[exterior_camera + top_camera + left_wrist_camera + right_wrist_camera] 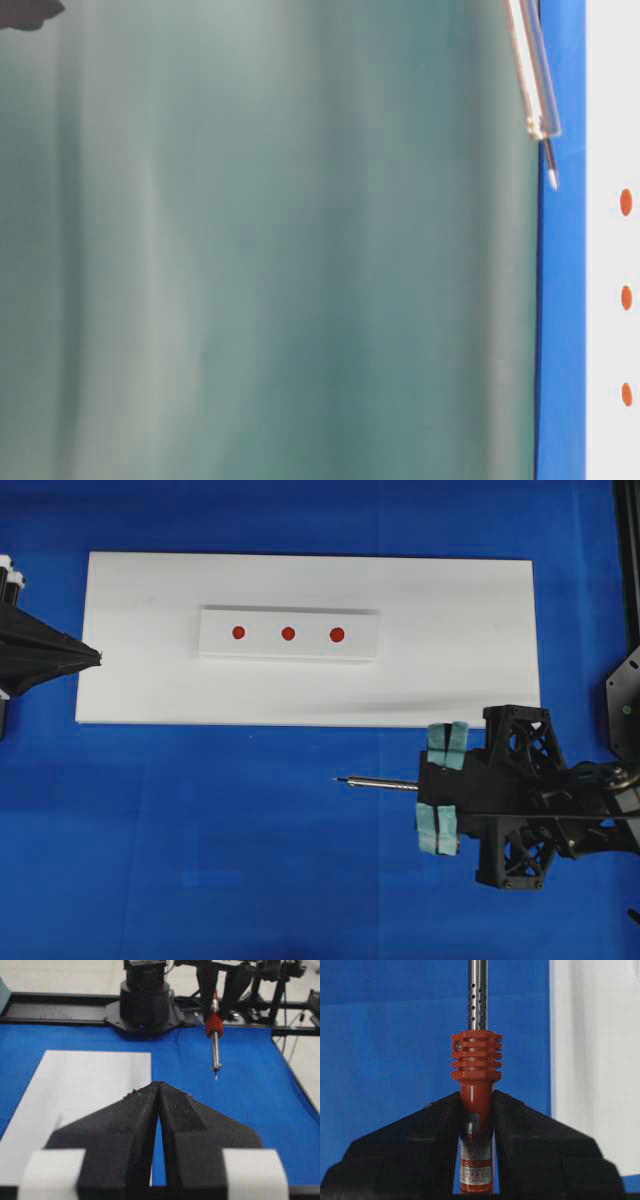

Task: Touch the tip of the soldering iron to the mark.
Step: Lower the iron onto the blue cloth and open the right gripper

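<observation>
Right tool [476, 1125] clamps soldering iron [476, 1067]: ribbed red-orange handle, perforated silver shaft; left tool [159, 1092] closed.

Overhead cam looks straight down on the white board [470, 680] & blue mat [200, 830]. Table-level cam sits low, very close, view turned sideways. Left wrist cam faces across the mat; right wrist cam close-up; both share the soldering iron [215, 1035].

"CHINA" on soldering iron [475, 1160] handle label, other print illegible
</observation>
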`<state>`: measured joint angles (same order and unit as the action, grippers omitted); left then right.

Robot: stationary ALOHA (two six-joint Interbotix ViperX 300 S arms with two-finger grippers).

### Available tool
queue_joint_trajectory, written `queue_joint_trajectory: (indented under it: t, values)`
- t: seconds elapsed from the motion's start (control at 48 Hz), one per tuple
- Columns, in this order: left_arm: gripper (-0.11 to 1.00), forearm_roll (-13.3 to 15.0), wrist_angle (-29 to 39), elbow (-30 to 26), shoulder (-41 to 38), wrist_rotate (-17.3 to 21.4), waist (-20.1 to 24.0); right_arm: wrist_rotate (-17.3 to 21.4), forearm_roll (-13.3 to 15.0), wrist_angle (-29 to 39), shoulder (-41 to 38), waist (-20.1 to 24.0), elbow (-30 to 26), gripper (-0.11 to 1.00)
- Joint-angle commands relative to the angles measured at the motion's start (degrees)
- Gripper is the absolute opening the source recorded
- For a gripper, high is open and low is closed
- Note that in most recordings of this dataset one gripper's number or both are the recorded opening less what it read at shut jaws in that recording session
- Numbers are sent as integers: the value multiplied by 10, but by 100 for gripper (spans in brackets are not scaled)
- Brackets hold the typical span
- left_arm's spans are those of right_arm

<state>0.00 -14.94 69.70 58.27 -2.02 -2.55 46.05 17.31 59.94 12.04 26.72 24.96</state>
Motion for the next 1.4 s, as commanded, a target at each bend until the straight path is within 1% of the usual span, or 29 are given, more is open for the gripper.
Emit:
queue_joint_trajectory:
  t: [0.0, 0.167, 0.312, 0.417, 0.5, 0.729, 0.938, 1.083, 1.208, 1.375]
  values:
    - [0, -1, -3, -7, -3, -4, -4, 1, 11, -4, 3, 1, -18, 6]
    - [0, -1, -3, -6, -3, -15, -2, -1, 33, -16, -11, -4, -33, 6]
    - [0, -1, -3, -7, -3, -15, -2, -7, 43, -38, -42, -16, -60, 6]
    - [0, -1, -3, -7, -3, -15, -4, -16, 43, -42, -69, -26, -87, 6]
    - [0, -1, -3, -6, -3, -15, -4, -30, 43, -44, -94, -34, -113, 6]
    - [0, -1, -3, -6, -3, -14, -4, -68, 43, -51, -166, -52, -200, 6]
    - [0, -1, -3, -7, -2, -14, -2, -81, 43, -51, -206, -62, -250, 6]
    - [0, -1, -3, -6, -3, -14, -2, -81, 43, -54, -214, -67, -252, 6]
    - [0, -1, -3, -7, -3, -14, -2, -81, 42, -70, -218, -69, -252, 6]
    - [0, -1, -3, -4, -3, -14, -4, -77, 42, -86, -228, -69, -240, 6]
